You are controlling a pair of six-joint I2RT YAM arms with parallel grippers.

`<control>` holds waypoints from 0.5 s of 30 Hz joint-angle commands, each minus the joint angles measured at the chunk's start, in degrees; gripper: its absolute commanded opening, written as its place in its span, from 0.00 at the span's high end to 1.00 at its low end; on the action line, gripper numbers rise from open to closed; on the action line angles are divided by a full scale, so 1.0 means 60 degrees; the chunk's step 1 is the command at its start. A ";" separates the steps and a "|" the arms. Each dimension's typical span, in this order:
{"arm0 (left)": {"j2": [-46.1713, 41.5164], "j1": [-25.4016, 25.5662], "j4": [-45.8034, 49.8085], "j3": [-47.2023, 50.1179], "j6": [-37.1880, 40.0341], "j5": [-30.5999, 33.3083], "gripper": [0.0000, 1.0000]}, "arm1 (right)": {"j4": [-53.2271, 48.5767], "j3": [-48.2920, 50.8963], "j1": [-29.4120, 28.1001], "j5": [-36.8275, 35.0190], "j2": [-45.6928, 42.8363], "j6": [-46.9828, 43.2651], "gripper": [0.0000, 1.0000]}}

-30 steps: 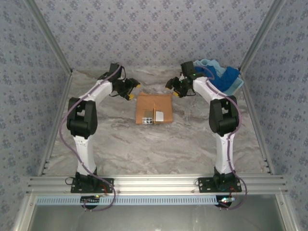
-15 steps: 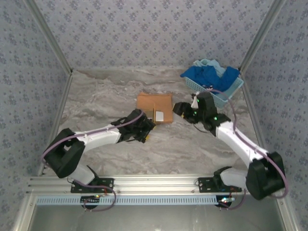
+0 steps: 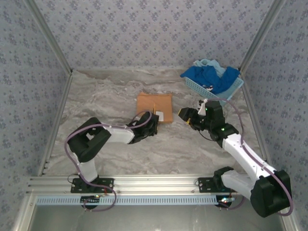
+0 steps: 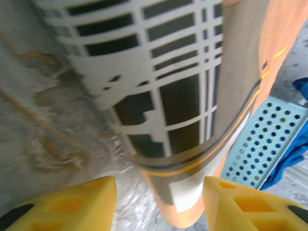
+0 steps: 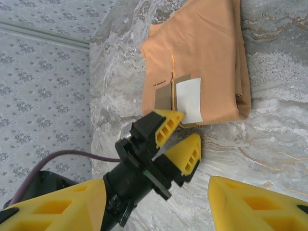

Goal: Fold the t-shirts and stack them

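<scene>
An orange-tan t-shirt [image 3: 154,103] lies folded in a rectangle at mid-table, with white and grey labels [image 5: 188,98] at its near edge. My left gripper [image 3: 151,126] is low at that near edge, jaws apart. In the right wrist view, one left finger [image 5: 168,124] sits over the labelled edge and the other [image 5: 190,155] rests on the table. The left wrist view has the labelled corner [image 4: 192,202] between the two yellow fingers, touching neither. My right gripper [image 3: 184,114] hovers open just right of the shirt, holding nothing. Royal blue t-shirts [image 3: 211,77] and a pale aqua one [image 3: 204,63] fill the basket.
The light blue perforated basket [image 3: 234,89] stands at the back right corner, and its wall [image 4: 269,144] also shows in the left wrist view. Patterned walls close in the marble table on three sides. The arm bases sit on the rail at the near edge.
Both arms have swung from the back corners of the shirt toward the near side of the table. The left gripper came down to the labelled edge and its jaws narrowed. The shirt has not moved.
</scene>
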State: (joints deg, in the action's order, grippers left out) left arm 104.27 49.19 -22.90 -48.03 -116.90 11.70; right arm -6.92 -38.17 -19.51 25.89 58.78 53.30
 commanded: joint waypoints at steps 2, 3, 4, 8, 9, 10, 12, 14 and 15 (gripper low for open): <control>0.0700 -0.0020 -0.0616 -0.0578 -0.1033 0.0639 0.60 | -0.0520 -0.0322 0.0046 0.0323 -0.0123 -0.0320 0.40; 0.0853 -0.0017 -0.0713 -0.0652 -0.1130 0.0707 0.65 | -0.0575 -0.0304 0.0045 0.0336 -0.0123 -0.0330 0.40; 0.1016 -0.0037 -0.0882 -0.0728 -0.1182 0.0794 0.71 | -0.0595 -0.0311 0.0054 0.0351 -0.0129 -0.0341 0.41; 0.1353 -0.0392 -0.1023 -0.1007 -0.1101 0.0863 0.83 | -0.0683 -0.0389 0.0073 0.0360 -0.0114 -0.0371 0.41; 0.1357 -0.0564 -0.0923 -0.1066 -0.0980 0.0785 0.85 | -0.0676 -0.0464 0.0094 0.0333 -0.0115 -0.0401 0.42; 0.1325 -0.0752 -0.0870 -0.1076 -0.0833 0.0759 0.87 | -0.0717 -0.0539 0.0076 0.0248 -0.0106 -0.0478 0.42; 0.1195 -0.1203 -0.0686 -0.0985 -0.0477 0.0541 0.88 | -0.0758 -0.0704 0.0064 0.0184 -0.0114 -0.0571 0.43; 0.0930 -0.1803 -0.0305 -0.0839 -0.0012 0.0155 0.89 | -0.0865 -0.0848 0.0058 0.0172 -0.0114 -0.0642 0.43; 0.0777 -0.2135 -0.0267 -0.0674 0.0246 0.0029 0.90 | -0.0919 -0.0910 0.0058 0.0169 -0.0104 -0.0672 0.43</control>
State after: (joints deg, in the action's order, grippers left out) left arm 111.44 40.84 -26.81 -53.41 -118.50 13.19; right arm -10.85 -40.95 -19.35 26.81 58.81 51.09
